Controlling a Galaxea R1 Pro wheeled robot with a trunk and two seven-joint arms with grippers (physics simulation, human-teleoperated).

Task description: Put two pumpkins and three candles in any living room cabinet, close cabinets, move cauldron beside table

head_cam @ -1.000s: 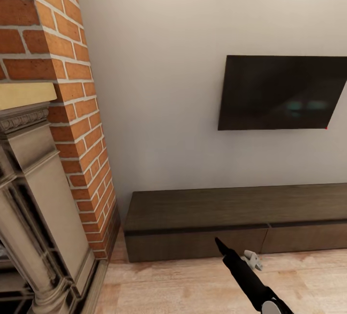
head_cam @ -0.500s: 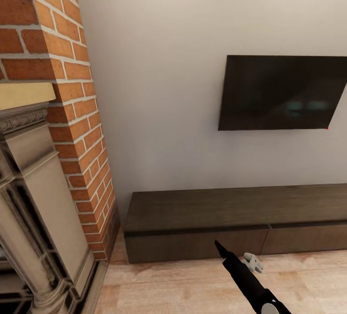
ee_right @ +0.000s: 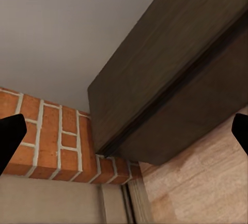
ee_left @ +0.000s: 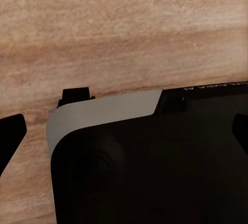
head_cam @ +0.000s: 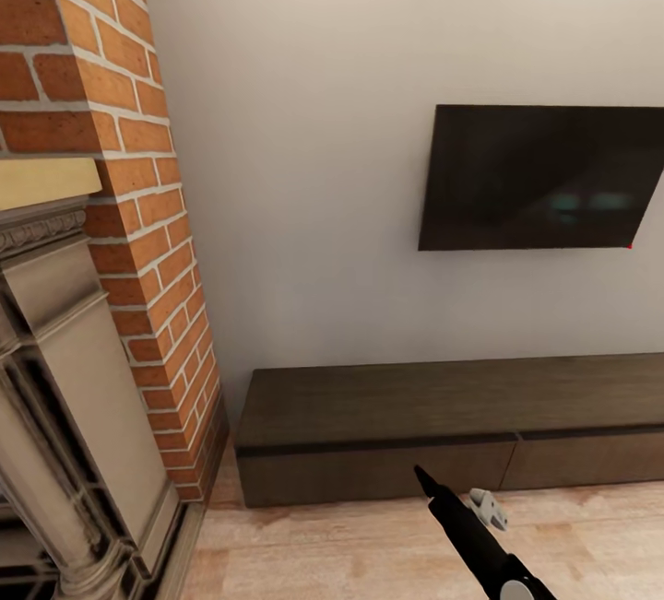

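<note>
We face the closed cabinet (head_cam: 443, 429) under a television (head_cam: 544, 178); our right pincer (ee_right: 124, 131) seems spread wide, empty.

No readable text, labels, brands or numbers anywhere. Left wrist view has a faint strip of tiny pale marks (ee_left: 214, 85) along the upper edge of the robot's dark body (ee_left: 155, 172), maybe lettering, upside down and too small and blurred to read. The dark TV screen (head_cam: 544, 176) on the wall carries no logo or sign that can be made out, just a tiny red dot at its lower right corner, and the cabinet (head_cam: 443, 429) fronts are plain.
</note>
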